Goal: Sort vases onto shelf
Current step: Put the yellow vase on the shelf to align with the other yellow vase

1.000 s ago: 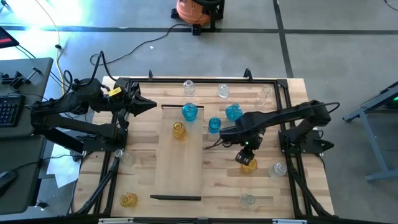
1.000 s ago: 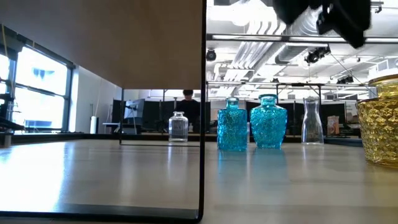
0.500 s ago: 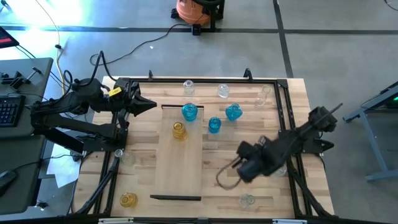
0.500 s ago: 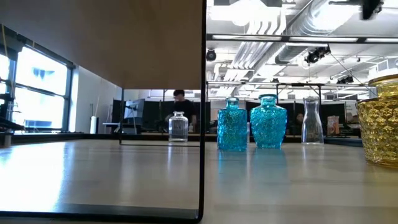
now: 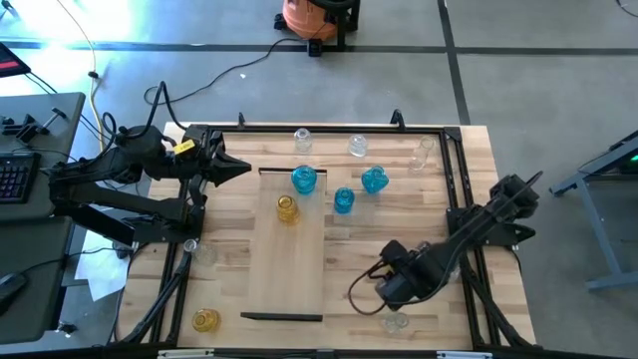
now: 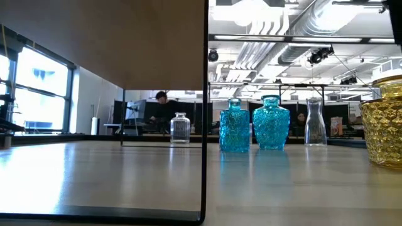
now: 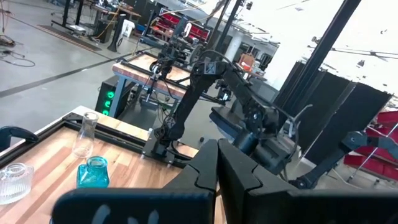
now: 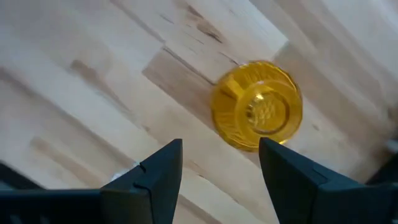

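Vases sit scattered over the surface [image 5: 469,150], and the pale shelf [image 5: 289,264] lies flat in the middle with a dark strip at each short end. On that shelf, a yellow vase [image 5: 287,208] and a blue vase [image 5: 304,179] stand near its far end. Two more blue vases [image 5: 343,199] stand just beside the shelf's right edge, and clear ones line the far side, a tall slim clear vase [image 5: 423,152] among them. Another yellow vase [image 5: 205,320] waits at the near left corner.

Right pincer [image 8: 217,165], fingers about half open and gripping nothing, hangs above a yellow vase [image 8: 256,114] standing upright on the planks; from straight above its round mouth shows beyond the tip of the right-hand dark finger. In the overhead view that arm is low over the near right part, beside a clear vase [image 5: 396,321].

Left pincer [image 5: 237,168] is clenched shut, empty, parked over the far left area.
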